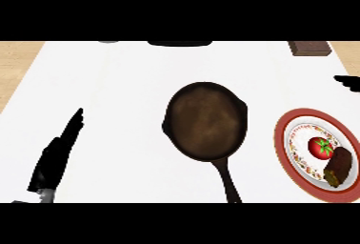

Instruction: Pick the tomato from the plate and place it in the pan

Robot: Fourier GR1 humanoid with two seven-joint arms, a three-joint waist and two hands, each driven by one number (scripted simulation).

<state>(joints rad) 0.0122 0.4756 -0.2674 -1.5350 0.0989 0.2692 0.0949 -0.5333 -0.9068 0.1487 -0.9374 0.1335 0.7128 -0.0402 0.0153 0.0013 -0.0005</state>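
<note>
A: Which step was logged at this moment?

B: Step 1, the reach for the tomato (322,147), was judged not yet begun. The tomato was noted on the plate (284,138), at the right side of the counter (126,86). A dark brown block (339,164) was noted just beside it on the same plate. Whether the 2 touched could not be told.

A: Hand states?

B: The left hand (60,152) was recorded at the left, well apart from the plate, flat and pressed together, with nothing held. Of the right hand (346,82) only a black sliver was seen at the right edge, beyond the plate. Whether it was spread or closed could not be told.

A: The pan?

B: The pan (205,121) was noted mid-counter, between the left hand and the plate, with its handle toward the near edge and no tomato in it.

A: Next move?

B: The right hand was judged the nearer 1. It would have to be brought over the plate and closed round the tomato alone, with the brown block left undisturbed. The tomato would then have to be lifted clear of the rim and carried left over the pan.
</note>
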